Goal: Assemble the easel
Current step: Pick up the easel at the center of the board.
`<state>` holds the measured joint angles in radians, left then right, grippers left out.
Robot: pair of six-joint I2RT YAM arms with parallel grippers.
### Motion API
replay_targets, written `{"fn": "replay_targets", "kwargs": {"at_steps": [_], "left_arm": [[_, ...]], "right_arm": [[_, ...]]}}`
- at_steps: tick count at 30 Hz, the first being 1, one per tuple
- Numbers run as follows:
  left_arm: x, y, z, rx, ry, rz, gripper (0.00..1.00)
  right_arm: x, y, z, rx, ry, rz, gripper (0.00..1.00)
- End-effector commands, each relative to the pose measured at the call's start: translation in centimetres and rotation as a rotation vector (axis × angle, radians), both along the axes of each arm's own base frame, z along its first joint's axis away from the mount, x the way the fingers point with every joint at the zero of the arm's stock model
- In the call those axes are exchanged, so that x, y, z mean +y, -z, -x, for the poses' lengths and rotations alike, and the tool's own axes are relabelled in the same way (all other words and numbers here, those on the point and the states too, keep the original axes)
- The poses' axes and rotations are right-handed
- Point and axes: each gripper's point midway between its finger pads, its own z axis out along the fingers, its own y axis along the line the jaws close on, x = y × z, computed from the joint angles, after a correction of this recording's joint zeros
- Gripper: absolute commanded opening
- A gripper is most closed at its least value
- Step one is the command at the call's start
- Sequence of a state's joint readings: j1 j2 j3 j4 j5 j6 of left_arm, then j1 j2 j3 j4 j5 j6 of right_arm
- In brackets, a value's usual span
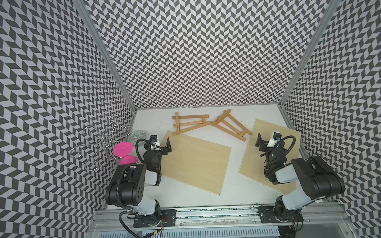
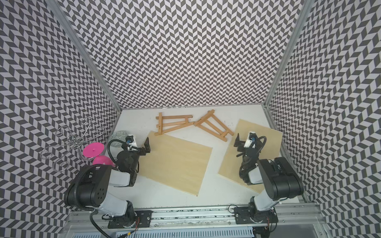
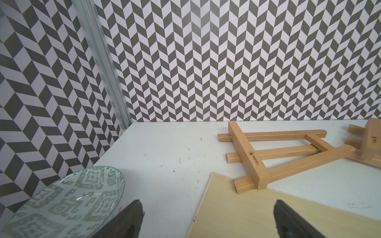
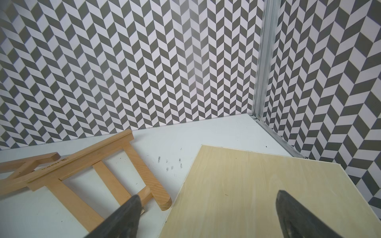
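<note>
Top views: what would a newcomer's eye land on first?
The zigzag walls grab first. By the back wall the left easel frame and right easel frame lie flat, tips meeting. Closer in lie the large board and right board; a pink disc glows by the left wall.

grey-white chevron walls (image 1: 204, 47), white tabletop (image 1: 152, 120), aluminium corner posts (image 1: 103, 50)
</note>
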<state>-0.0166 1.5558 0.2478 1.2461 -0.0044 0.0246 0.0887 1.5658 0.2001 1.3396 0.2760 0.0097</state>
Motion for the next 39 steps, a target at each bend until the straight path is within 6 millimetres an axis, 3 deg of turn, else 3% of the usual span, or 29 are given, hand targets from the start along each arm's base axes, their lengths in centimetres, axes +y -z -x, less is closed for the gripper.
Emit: {"fn": "replay_targets", "kwargs": {"at_steps": [1, 33, 39], "left_arm": [[0.1, -0.5, -0.3, -0.013, 0.003, 0.009, 1.0], [0.1, -0.7, -0.3, -0.019, 0.005, 0.009, 1.0], [-0.3, -2.9, 0.9, -0.049, 0.025, 0.012, 1.0]], "right_arm": [[0.0, -1.1, -0.2, -0.046, 0.0, -0.005, 0.99], [-0.2, -1.3, 0.1, -0.058, 0.014, -0.012, 0.99], [-0.9, -3.9, 2.5, -0.144, 0.043, -0.029, 0.99]]}}
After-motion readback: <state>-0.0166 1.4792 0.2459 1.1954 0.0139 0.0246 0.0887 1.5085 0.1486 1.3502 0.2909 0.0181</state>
